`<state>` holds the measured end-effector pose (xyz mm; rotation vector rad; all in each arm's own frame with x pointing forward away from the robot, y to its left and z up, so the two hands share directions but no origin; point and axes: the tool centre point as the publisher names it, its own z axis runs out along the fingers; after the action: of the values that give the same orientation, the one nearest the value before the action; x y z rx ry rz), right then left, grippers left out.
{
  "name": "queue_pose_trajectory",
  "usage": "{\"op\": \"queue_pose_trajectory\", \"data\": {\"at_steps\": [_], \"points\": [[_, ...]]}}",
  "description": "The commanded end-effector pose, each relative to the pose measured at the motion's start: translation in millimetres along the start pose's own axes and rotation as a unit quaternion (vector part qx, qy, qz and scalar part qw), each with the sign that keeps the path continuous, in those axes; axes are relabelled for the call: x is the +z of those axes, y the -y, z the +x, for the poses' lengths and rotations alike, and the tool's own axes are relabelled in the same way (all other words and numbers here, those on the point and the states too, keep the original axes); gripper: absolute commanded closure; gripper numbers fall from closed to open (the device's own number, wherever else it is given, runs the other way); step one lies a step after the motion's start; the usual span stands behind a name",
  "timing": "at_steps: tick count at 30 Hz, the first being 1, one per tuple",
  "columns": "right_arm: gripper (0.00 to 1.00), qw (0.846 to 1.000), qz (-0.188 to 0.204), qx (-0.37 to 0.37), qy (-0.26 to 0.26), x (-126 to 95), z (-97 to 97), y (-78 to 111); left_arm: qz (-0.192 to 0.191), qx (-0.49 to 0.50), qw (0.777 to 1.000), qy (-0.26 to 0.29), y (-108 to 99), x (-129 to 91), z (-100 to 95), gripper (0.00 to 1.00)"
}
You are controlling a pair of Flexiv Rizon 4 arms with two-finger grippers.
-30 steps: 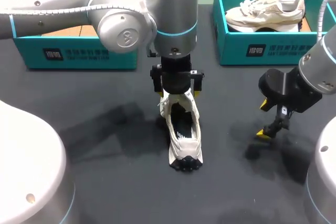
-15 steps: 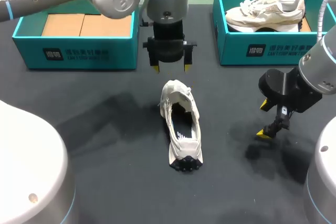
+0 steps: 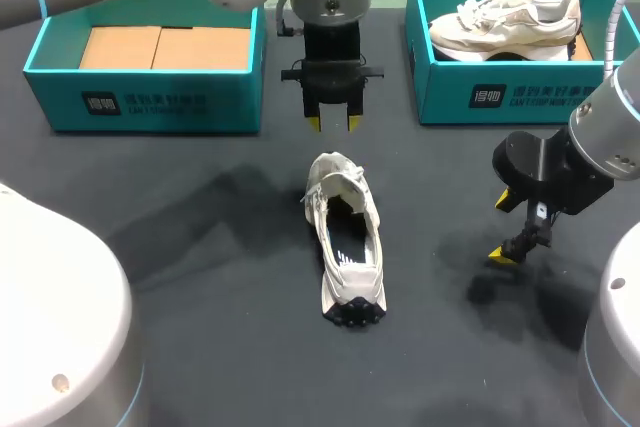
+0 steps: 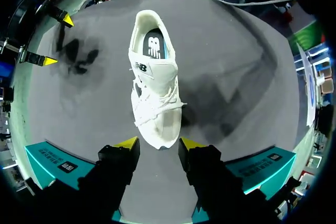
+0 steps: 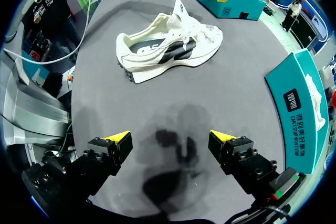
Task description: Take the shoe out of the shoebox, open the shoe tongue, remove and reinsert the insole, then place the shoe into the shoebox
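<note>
A white sneaker [image 3: 345, 237] lies on the dark table, toe pointing to the far side, its opening showing a dark insole. My left gripper [image 3: 330, 124] hangs just beyond the toe, between the two boxes, open with a narrow gap and nothing in it. In the left wrist view the sneaker [image 4: 155, 93] lies ahead of the left gripper [image 4: 156, 142], its toe near the tips. My right gripper [image 3: 502, 227] stands wide open over bare table to the sneaker's right. From the right wrist, the sneaker [image 5: 168, 45] lies well ahead of the right gripper [image 5: 170, 137].
A teal shoebox [image 3: 140, 99] at the far left holds brown cardboard. A second teal shoebox [image 3: 500, 97] at the far right holds another white sneaker [image 3: 505, 22]. Bare table surrounds the sneaker on all sides.
My left gripper has risen away from the sneaker's toe end, drawn back toward the far side between the boxes, and narrowed its fingers. Sneaker and right arm have stayed put.
</note>
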<state>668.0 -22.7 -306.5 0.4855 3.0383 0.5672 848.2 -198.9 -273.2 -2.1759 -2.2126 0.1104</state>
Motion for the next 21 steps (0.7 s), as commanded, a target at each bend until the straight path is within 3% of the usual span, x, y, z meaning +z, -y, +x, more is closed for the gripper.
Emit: {"op": "queue_pose_trajectory", "data": {"at_steps": [1,14,21], "points": [[0.00,1.000,0.001,0.000,0.001,0,1.5,0.4,0.005,-0.001,1.000,-0.002,2,7,-2.6,0.53],[0.00,1.000,0.001,0.000,0.001,0,1.5,0.4,0.041,0.001,0.999,0.001,35,20,-9.0,0.73],[0.00,1.000,0.001,0.000,0.001,0,1.5,0.4,0.067,0.010,0.998,0.001,62,40,-10.9,0.76]]}}
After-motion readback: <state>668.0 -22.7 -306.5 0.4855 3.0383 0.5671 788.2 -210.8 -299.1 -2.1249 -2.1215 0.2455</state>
